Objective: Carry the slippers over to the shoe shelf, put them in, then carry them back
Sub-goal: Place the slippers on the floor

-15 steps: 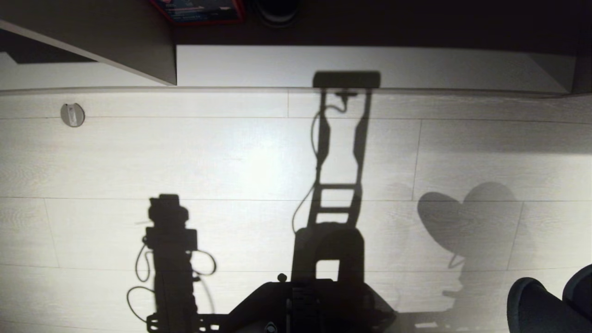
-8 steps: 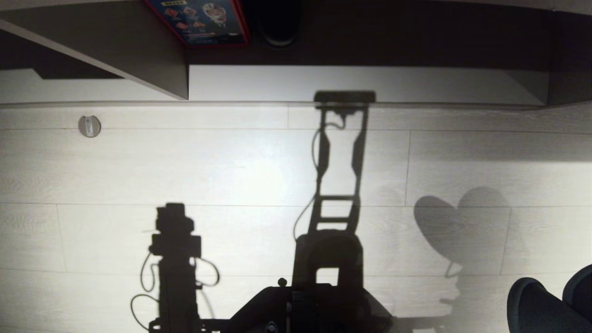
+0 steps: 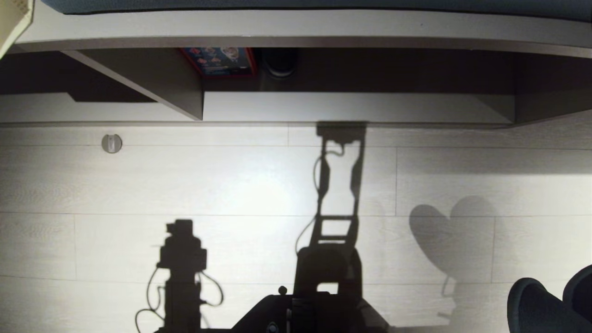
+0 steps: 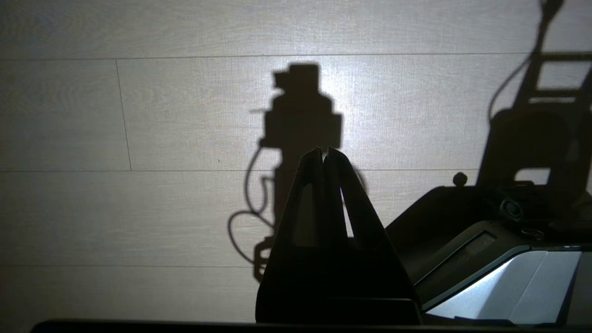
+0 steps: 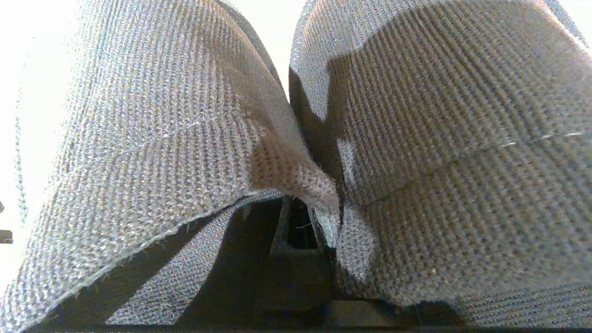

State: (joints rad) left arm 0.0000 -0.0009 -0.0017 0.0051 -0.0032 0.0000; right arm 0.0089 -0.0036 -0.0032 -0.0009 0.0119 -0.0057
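Pale wood-grain floor filled most of the head view, crossed by hard shadows of the robot's arms and trunk. Along the far edge of the floor ran the shoe shelf, a low open-fronted compartment with a pale raised base board and a grey-brown vertical divider slanting across its left part. Deep in the dark back of the shelf, just right of the divider, stood a red-edged box with a black shoe beside it. A small round fitting sat on the floor near the shelf's front edge, toward the left.

The slippers, dark blue-grey and coarsely woven, hung together from the right tool, which was clenched on their edges; in the right wrist view the two soft uppers bulged side by side and touched along the middle. In the head view their rounded ends showed at the near right corner, above the floor, well apart from the shelf.

The left tool hung over bare floor with its fingertips pressed together, grasping nothing.
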